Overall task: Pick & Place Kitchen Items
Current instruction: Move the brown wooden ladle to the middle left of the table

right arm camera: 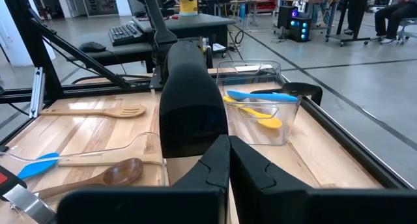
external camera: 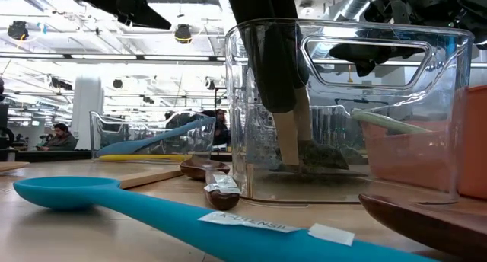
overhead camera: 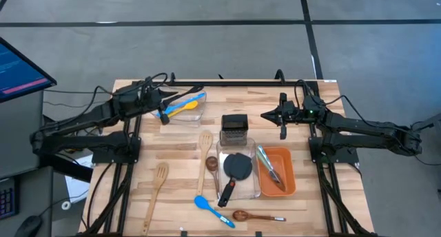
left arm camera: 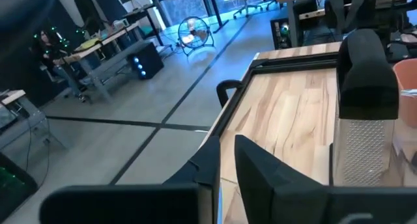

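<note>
My left gripper [overhead camera: 167, 101] hovers at the far left, beside a clear bin [overhead camera: 196, 114] that holds a blue spoon [overhead camera: 191, 98] and a yellow spoon [overhead camera: 182, 109]. Its fingers [left arm camera: 260, 168] stand close together with nothing between them. My right gripper [overhead camera: 264, 116] hangs shut and empty right of the steel box grater [overhead camera: 234, 127], which stands upright on the table. A black turner [overhead camera: 237, 169] lies in the middle clear bin [overhead camera: 252, 146], and metal tongs [overhead camera: 270, 165] lie in the orange bin [overhead camera: 288, 184]. Loose on the table are wooden spatulas [overhead camera: 204, 151] [overhead camera: 157, 185], a blue spoon [overhead camera: 211, 210] and a brown spoon [overhead camera: 253, 215].
A small brown spoon [overhead camera: 211, 163] lies left of the middle bin. Bare wood shows at the table's far middle [overhead camera: 241, 96] and near right corner. A monitor [overhead camera: 17, 68] stands off the table's left side. People sit at desks in the room beyond [external camera: 57, 136].
</note>
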Available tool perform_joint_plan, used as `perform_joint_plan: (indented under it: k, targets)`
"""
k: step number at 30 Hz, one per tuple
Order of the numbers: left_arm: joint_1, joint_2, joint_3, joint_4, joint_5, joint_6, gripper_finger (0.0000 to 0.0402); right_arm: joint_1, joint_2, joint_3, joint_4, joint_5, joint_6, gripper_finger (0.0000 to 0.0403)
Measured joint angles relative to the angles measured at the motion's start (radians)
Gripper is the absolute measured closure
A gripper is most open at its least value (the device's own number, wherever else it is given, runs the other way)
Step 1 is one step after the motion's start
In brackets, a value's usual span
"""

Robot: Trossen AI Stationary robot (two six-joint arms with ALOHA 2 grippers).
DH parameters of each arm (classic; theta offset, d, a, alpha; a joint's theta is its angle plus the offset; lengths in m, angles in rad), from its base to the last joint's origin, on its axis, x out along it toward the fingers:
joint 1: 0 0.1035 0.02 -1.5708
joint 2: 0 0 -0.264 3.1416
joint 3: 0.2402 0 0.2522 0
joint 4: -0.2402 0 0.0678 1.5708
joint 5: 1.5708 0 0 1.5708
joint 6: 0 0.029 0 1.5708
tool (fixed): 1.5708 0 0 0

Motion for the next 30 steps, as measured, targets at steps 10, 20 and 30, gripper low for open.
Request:
perform_joint_plan:
  k: [10,20,30]
  targets:
    - [0.000,0.036,0.000,0.000,-0.001,0.000,0.0384,0.000,0.000,0.000,0.000,0.000,-0.050,0.0402]
    - [0.000,0.057,0.000,0.002,-0.002,0.000,0.0385,0.000,0.000,0.000,0.000,0.000,-0.050,0.0402]
    - [0.000,0.057,0.000,0.003,-0.002,0.000,0.0386,0.000,0.000,0.000,0.000,0.000,-0.051,0.0402]
